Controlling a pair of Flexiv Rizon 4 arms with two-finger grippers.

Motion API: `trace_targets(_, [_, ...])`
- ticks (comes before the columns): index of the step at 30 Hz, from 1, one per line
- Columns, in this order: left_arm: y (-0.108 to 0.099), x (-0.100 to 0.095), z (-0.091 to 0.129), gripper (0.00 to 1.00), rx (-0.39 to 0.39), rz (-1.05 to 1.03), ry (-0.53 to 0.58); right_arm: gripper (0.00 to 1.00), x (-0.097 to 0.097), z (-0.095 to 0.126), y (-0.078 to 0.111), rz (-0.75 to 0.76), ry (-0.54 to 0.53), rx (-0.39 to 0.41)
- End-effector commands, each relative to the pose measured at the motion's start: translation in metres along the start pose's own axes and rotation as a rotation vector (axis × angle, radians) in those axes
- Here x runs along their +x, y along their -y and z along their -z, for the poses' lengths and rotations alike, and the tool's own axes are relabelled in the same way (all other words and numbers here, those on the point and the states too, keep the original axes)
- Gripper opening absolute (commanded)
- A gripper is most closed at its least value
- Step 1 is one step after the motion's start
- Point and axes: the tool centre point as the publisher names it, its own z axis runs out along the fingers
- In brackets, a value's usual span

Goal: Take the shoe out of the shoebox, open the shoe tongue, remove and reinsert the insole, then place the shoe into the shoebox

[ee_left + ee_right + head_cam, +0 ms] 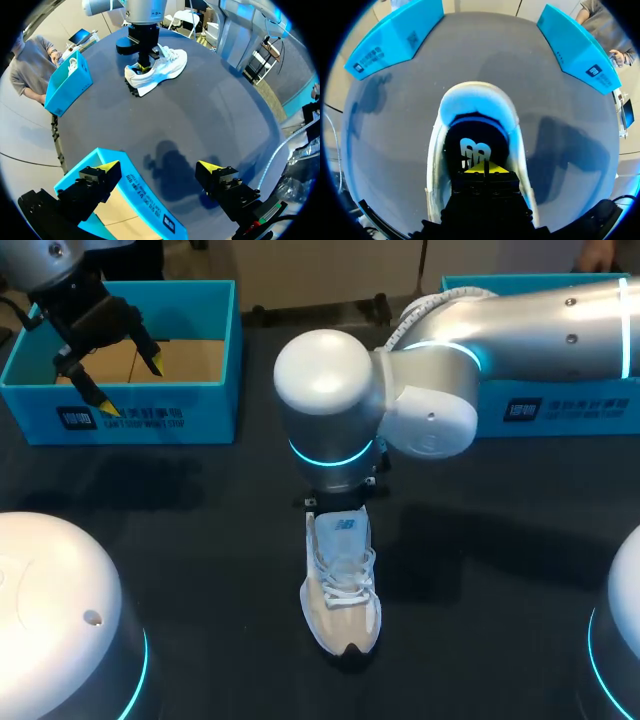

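Observation:
A white laced shoe (pixel 341 590) stands on the dark table at the middle, toe toward the near edge. My right arm reaches in over its heel end and hides its own gripper in the head view. In the right wrist view the right gripper (pixel 480 168) is shut, yellow tips together, dipped into the shoe (pixel 477 97) opening just above the dark insole (pixel 474 149) with its white logo. Whether it pinches anything does not show. My left gripper (pixel 131 385) hangs open over the front of the left blue shoebox (pixel 215 350), with nothing between its fingers (pixel 107 167).
A second blue box (pixel 560 405) stands at the back right, behind the right arm. Dark bare table (pixel 200 540) lies on either side of the shoe. The shoe and the right gripper (pixel 144 65) show far ahead in the left wrist view.

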Motion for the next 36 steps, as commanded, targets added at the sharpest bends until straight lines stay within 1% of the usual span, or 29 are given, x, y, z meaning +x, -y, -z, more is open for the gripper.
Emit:
trace_targets(1, [0.000, 0.000, 0.000, 1.00, -0.003, -0.001, -0.003, 0.00, 0.006, -0.011, 0.002, -0.003, -0.015, 0.010])
trace_targets(3, [0.000, 0.000, 0.000, 1.00, -0.003, -0.001, -0.003, 0.00, 0.008, -0.008, 0.003, -0.003, -0.015, 0.005])
trace_targets(5, [0.000, 0.000, 0.000, 1.00, -0.003, -0.001, -0.003, 0.00, 0.008, 0.003, 0.004, 0.001, 0.006, -0.019])
trace_targets(6, [0.000, 0.000, 0.000, 1.00, -0.003, -0.001, -0.003, 0.00, 0.007, 0.010, 0.004, 0.007, 0.014, -0.044])
trace_targets(9, [0.000, 0.000, 0.000, 1.00, -0.003, -0.001, -0.003, 0.00, 0.006, 0.020, 0.002, 0.015, 0.037, -0.071])
trace_targets(11, [0.000, 0.000, 0.000, 1.00, -0.003, -0.001, -0.003, 0.00, 0.004, 0.027, -0.004, 0.026, 0.053, -0.103])
trace_targets(13, [0.000, 0.000, 0.000, 1.00, -0.003, -0.001, -0.003, 0.00, 0.003, 0.029, -0.007, 0.031, 0.054, -0.118])
trace_targets(14, [0.000, 0.000, 0.000, 1.00, -0.003, -0.001, -0.003, 0.00, 0.003, 0.029, -0.012, 0.034, 0.054, -0.132])
trace_targets(17, [0.000, 0.000, 0.000, 1.00, -0.003, -0.001, -0.003, 0.00, 0.004, 0.026, -0.020, 0.041, 0.041, -0.152])
trace_targets(18, [0.000, 0.000, 0.000, 1.00, -0.003, -0.001, -0.003, 0.00, 0.005, 0.021, -0.025, 0.043, 0.026, -0.156])
trace_targets(21, [0.000, 0.000, 0.000, 1.00, -0.003, -0.001, -0.003, 0.00, 0.007, 0.010, -0.036, 0.057, -0.001, -0.152])
trace_targets(24, [0.000, 0.000, 0.000, 1.00, -0.003, -0.001, -0.003, 0.00, 0.010, 0.003, -0.041, 0.079, -0.011, -0.148])
trace_targets(28, [0.000, 0.000, 0.000, 1.00, -0.003, -0.001, -0.003, 0.00, 0.011, -0.006, -0.044, 0.100, -0.014, -0.124])
trace_targets(32, [0.000, 0.000, 0.000, 1.00, -0.003, -0.001, -0.003, 0.00, 0.011, -0.014, -0.041, 0.104, -0.037, -0.085])
trace_targets(34, [0.000, 0.000, 0.000, 1.00, -0.003, -0.001, -0.003, 0.00, 0.013, -0.014, -0.037, 0.113, -0.053, -0.082])
trace_targets(36, [0.000, 0.000, 0.000, 1.00, -0.003, -0.001, -0.003, 0.00, 0.015, -0.011, -0.036, 0.121, -0.048, -0.082])
